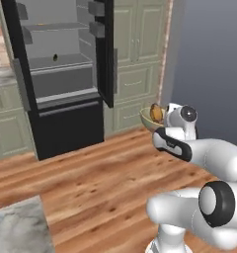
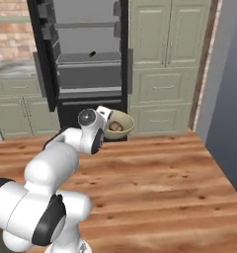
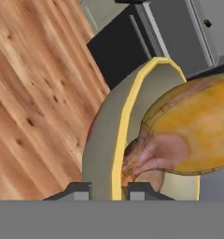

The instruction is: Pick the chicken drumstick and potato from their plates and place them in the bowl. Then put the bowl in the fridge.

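1. Gripper (image 3: 105, 190) is pinched on the rim of the bowl (image 3: 104, 135): in hand view one dark fingertip (image 3: 79, 190) sits outside the wall, the other inside, w/ the yellow rim between them.
2. Bowl (image 1: 149, 117) is held up in the air above the wood floor (image 1: 96, 183), out in front of the arm, tilted in hand view.
3. Inside the bowl: chicken drumstick (image 3: 198, 135), golden-brown, w/ its pinkish bone end near the fingers; the potato can't be told apart.
4. Right base view shows bowl (image 2: 121, 122) w/ brownish food in it, just in front of the fridge's lower black part.
5. Fridge (image 1: 56, 74) stands open, grey shelves visible, door (image 1: 106, 49) swung out.
6. Pale green cabinets (image 2: 165, 64) beside the fridge.
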Available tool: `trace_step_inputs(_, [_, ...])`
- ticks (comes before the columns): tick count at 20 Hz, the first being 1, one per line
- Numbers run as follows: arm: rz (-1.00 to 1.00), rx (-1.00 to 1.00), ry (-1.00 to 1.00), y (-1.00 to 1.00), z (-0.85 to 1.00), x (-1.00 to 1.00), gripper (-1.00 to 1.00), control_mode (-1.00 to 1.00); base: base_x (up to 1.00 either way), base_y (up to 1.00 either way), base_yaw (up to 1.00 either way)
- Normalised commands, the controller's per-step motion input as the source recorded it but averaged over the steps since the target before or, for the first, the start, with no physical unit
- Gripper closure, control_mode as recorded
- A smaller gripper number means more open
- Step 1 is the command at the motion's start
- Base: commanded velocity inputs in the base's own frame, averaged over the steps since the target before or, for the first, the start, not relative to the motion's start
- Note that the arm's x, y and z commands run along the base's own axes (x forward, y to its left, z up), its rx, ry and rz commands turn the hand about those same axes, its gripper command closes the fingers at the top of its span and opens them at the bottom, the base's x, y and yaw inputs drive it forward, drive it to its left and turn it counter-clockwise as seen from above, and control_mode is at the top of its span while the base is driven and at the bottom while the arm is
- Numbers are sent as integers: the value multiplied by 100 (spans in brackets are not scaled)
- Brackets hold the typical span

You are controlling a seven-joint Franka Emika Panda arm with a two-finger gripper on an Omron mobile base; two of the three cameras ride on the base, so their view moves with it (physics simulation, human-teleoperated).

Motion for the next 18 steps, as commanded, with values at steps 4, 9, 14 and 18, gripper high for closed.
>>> trace_step_inputs(4, [0,0,0,0,0,0,100,100,80,0,42])
trace_step_inputs(9, [0,0,0,0,0,0,100,100,85,0,38])
trace_step_inputs(14, [0,0,0,0,0,0,100,100,88,-5,29])
trace_step_inputs(18, [0,0,0,0,0,0,100,100,88,-17,21])
